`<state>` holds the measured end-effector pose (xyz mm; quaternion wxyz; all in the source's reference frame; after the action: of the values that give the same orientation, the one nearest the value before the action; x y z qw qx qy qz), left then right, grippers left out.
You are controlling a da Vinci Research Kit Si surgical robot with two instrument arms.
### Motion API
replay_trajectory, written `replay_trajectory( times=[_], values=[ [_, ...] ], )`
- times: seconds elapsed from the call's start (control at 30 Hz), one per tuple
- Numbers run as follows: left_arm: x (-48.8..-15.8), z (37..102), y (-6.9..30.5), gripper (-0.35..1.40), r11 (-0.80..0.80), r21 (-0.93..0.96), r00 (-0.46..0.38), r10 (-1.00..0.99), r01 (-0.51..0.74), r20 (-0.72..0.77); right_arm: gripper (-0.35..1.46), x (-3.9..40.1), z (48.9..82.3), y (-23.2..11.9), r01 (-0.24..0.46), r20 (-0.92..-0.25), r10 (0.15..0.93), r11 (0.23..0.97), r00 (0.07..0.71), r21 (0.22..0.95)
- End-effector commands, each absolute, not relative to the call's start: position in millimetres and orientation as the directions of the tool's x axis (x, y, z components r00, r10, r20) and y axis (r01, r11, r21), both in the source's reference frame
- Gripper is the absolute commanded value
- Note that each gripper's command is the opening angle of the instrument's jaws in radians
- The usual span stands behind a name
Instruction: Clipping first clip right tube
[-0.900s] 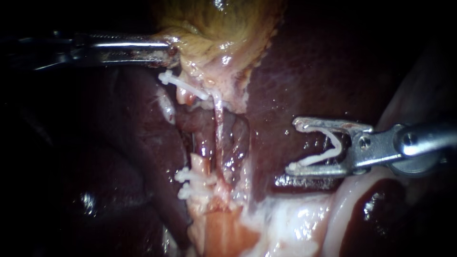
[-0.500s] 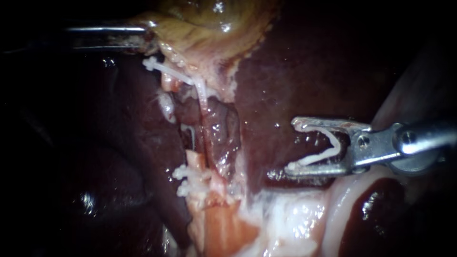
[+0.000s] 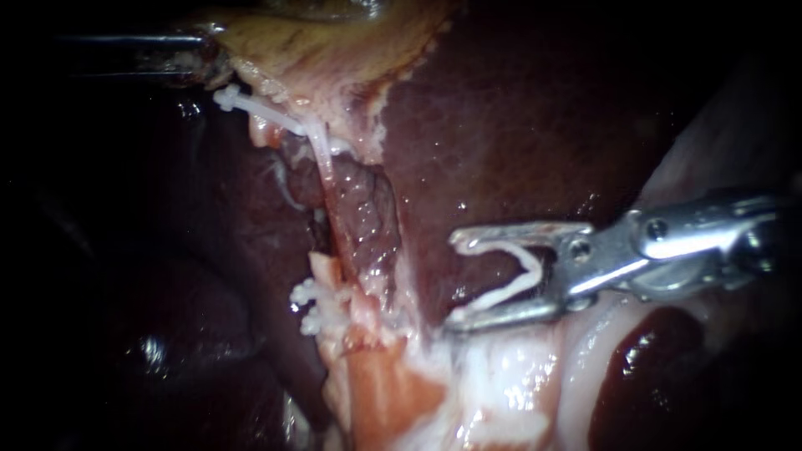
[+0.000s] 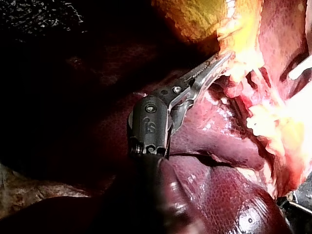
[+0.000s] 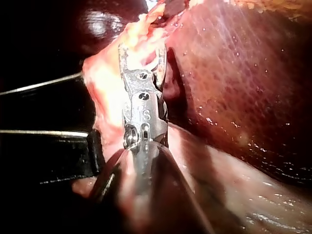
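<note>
Flanking the tube (image 3: pixel 357 219): clips (image 3: pixel 251 108), liver (image 3: pixel 501 125), gallbladder (image 3: pixel 305 54).

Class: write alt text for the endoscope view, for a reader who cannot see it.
The right instrument, its jaws holding an open white clip, sits over the liver, short of the stretched tube. The left instrument grips the gallbladder, upper left.
</note>
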<state>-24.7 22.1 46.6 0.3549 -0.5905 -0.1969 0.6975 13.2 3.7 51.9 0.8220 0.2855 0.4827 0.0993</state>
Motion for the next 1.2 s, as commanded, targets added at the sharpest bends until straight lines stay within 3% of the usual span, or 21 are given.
replay_trajectory(
  times=[0.03, 0.3, 0.47, 0.73, 1.07, 1.2],
  values=[
    [-24.7, 46.5, 22.1, -0.35, -0.671, -0.693, -0.051, 0.727, -0.264, -0.684, 0.49, 13.9, 52.1, 3.8, 0.12, -0.735, 0.445, 0.81, 0.511, 0.574],
    [-25.0, 46.3, 21.9, -0.35, -0.67, -0.693, -0.05, 0.727, -0.267, -0.684, 0.48, 18.4, 54.3, 4.1, 0.14, -0.743, 0.448, 0.804, 0.497, 0.578],
    [-25.2, 46.3, 22.0, -0.35, -0.67, -0.693, -0.05, 0.727, -0.268, -0.684, 0.5, 21.1, 55.4, 3.8, 0.124, -0.737, 0.521, 0.775, 0.43, 0.62],
    [-25.3, 46.3, 22.0, -0.35, -0.67, -0.693, -0.049, 0.728, -0.268, -0.684, 0.49, 21.9, 54.1, 2.7, 0.24, -0.724, 0.608, 0.687, 0.326, 0.685],
    [-25.2, 46.4, 22.0, -0.35, -0.67, -0.693, -0.05, 0.727, -0.267, -0.684, 0.39, 21.4, 52.7, 1.8, 0.361, -0.726, 0.602, 0.63, 0.333, 0.688],
    [-25.2, 46.5, 22.1, -0.35, -0.67, -0.693, -0.05, 0.727, -0.267, -0.684, 0.25, 21.2, 52.7, 1.7, 0.389, -0.73, 0.593, 0.619, 0.339, 0.683]
  ],
)
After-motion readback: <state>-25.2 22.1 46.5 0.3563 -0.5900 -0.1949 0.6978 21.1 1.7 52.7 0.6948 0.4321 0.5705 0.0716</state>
